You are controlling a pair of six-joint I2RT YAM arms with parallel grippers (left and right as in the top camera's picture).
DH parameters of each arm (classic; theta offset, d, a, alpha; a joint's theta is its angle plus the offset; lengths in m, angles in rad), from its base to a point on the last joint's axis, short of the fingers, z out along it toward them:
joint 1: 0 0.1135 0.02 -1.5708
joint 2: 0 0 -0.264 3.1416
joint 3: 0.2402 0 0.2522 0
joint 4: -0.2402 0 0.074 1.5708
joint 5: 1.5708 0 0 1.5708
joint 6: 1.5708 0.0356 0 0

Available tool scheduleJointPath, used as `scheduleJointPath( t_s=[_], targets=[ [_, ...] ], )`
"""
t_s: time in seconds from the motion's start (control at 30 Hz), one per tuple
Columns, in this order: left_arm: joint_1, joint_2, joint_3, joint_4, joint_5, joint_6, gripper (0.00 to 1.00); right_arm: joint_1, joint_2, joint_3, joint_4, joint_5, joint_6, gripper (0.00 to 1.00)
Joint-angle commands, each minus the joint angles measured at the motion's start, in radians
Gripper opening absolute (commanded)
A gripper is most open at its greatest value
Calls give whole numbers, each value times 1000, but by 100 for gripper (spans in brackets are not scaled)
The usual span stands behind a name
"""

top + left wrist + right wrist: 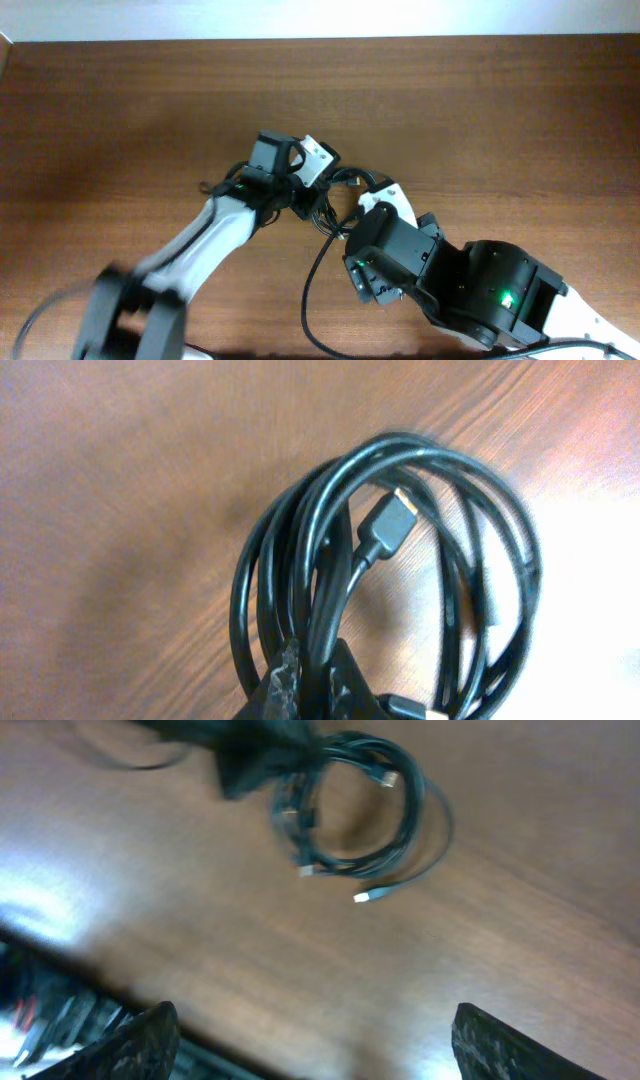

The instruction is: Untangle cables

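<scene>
The cables (400, 560) are thin black cords coiled together in a loop held just above the wooden table, with a black plug (388, 520) lying inside the loop. My left gripper (318, 685) is shut on a bunch of the coil's strands at its near side. In the overhead view the coil (340, 200) is above mid-table between both arms, mostly hidden by them, with my left gripper (300, 200) on it. In the right wrist view the coil (355, 810) lies far ahead with loose plug ends (362, 897). My right gripper (315, 1040) is open and empty, well short of the coil.
A thicker black wire (312, 290) runs from the arms toward the table's front edge. The right arm's bulky body (480, 295) fills the front right. The table's front edge (90, 1010) shows at the lower left of the right wrist view.
</scene>
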Motion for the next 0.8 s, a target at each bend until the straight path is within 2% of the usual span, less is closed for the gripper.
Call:
scheduleJointPath(
  t_s=[0.0,0.1,0.27,0.37,0.43,0.5,0.67,0.73,0.77],
  targets=[
    [-2,-251,5,-68,11,6,0,4,3,-8,0,182,40,86],
    [-2,-282,5,-122,11,6,0,-8,79,-16,-2,285,39,87],
    [-2,-283,5,-135,11,6,0,-137,247,-16,43,304,41,87],
    [-2,-283,5,-145,-38,17,0,-232,238,-16,106,296,70,87],
    [-2,-283,5,-145,-67,17,0,-358,223,-16,106,217,186,87],
    [-2,-283,5,-145,-67,17,0,-562,224,-17,108,10,314,87],
    [-2,-283,5,-145,-67,17,0,-916,225,-17,196,-507,434,86],
    [-2,-283,5,-145,-67,17,0,-972,228,-17,208,-530,455,86],
    [-2,-283,5,-145,-66,16,0,-1025,237,-21,214,-520,496,74]
  ],
)
